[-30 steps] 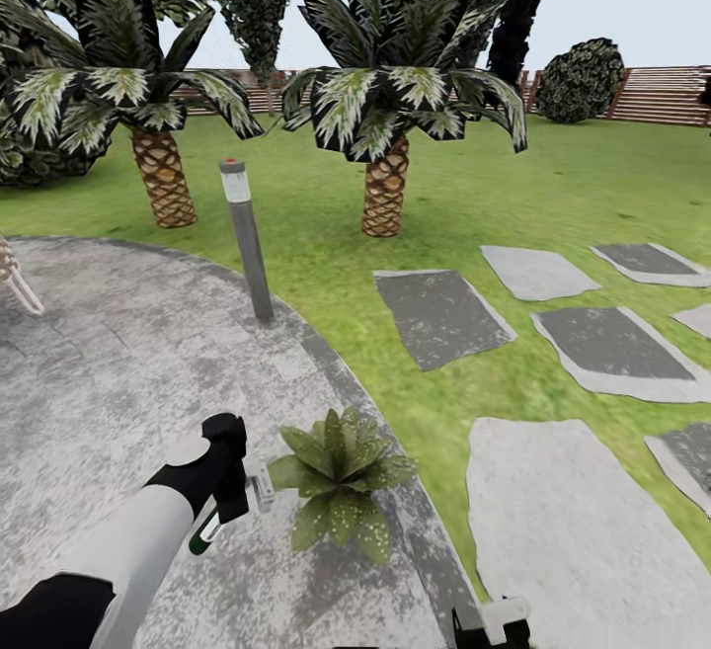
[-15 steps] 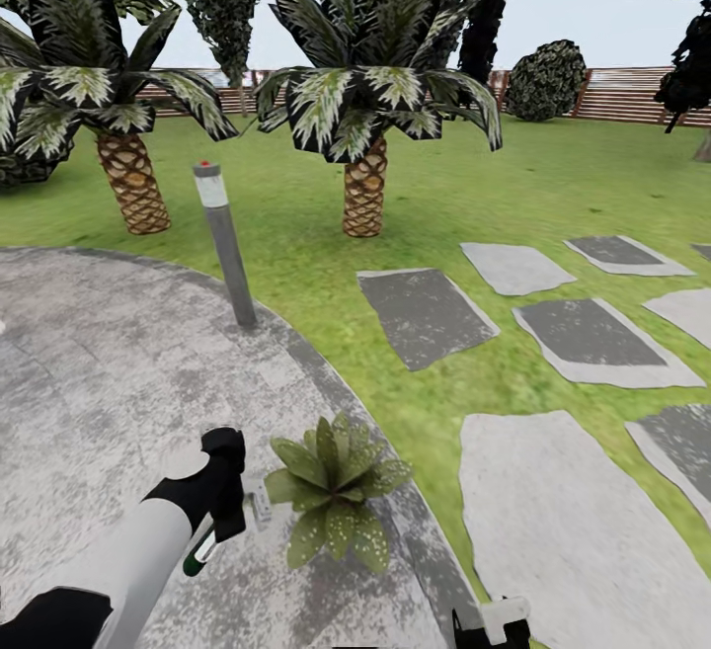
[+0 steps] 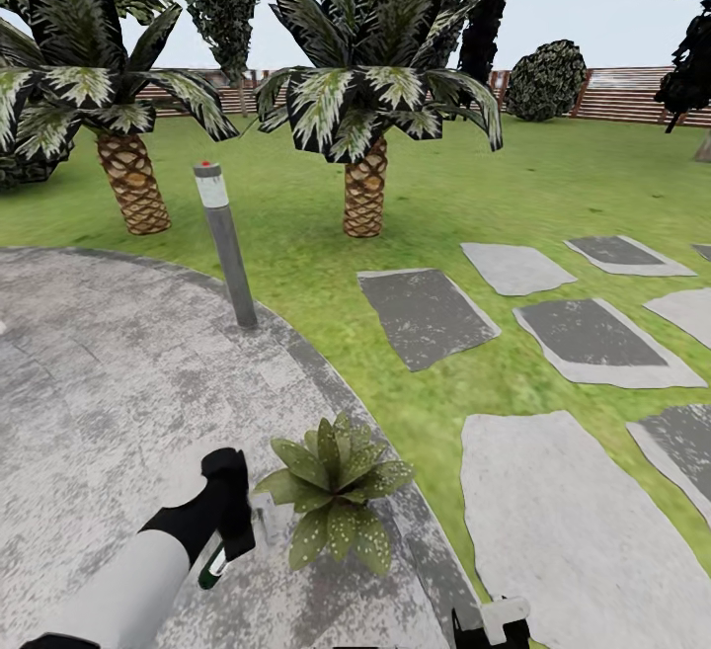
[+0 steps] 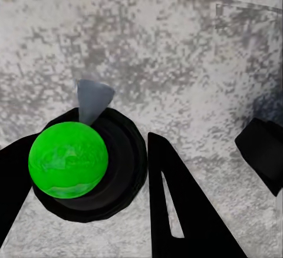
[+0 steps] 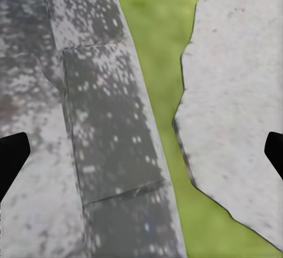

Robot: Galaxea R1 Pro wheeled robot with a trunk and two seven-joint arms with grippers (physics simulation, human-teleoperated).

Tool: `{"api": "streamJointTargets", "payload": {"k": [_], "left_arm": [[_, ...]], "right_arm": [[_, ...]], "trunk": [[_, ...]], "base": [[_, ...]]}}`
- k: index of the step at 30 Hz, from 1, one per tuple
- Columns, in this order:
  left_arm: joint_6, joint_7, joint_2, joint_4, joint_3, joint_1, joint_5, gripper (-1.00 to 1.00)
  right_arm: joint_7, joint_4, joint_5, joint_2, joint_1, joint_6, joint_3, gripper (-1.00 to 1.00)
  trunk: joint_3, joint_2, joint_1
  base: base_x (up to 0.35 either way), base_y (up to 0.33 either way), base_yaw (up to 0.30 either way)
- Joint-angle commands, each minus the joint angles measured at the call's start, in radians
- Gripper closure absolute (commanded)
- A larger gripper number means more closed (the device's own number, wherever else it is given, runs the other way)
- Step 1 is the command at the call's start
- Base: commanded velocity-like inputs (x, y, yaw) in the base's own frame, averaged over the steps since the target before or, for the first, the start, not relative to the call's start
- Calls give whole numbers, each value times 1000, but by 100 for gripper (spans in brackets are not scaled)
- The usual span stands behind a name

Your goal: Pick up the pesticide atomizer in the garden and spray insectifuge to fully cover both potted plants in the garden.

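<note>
Green-capped pesticide atomizer (image 3: 214,562) sits clenched in your left gripper (image 3: 235,530); aim its nozzle squarely over the potted plant (image 3: 334,499) just beside it. Your right gripper (image 5: 141,152) hangs released.

A slim grey lamp post (image 3: 225,244) stood at the paving's edge, two scaly-trunked palms (image 3: 365,116) behind it, a round dark bush (image 3: 546,81) beyond.
</note>
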State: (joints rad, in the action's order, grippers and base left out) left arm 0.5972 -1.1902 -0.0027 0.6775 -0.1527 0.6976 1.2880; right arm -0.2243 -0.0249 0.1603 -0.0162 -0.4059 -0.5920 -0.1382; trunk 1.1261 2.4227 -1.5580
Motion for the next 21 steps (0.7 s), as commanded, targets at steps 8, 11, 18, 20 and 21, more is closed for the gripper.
{"api": "streamJointTargets", "payload": {"k": [8,11,18,20,21], "left_arm": [[11,-38,-1,22,25,8,6,100],[7,-30,0,14,28,5,8,100],[7,-25,3,1,32,-33,-8,100],[7,-25,3,8,34,-34,-10,100],[7,-25,3,9,34,-34,-10,100]], "right_arm": [[-10,1,7,0,-1,0,-6,-100],[-10,1,7,1,-1,0,-6,-100],[-10,2,7,0,-1,0,-6,-100],[-10,2,7,0,-1,0,-6,-100],[-10,2,7,-1,-1,0,-6,-100]], "trunk": [[1,0,0],[1,0,0],[1,0,0],[1,0,0],[1,0,0]], "base": [[0,0,0],[0,0,0],[-26,0,0],[-289,0,0],[-317,0,0]]}}
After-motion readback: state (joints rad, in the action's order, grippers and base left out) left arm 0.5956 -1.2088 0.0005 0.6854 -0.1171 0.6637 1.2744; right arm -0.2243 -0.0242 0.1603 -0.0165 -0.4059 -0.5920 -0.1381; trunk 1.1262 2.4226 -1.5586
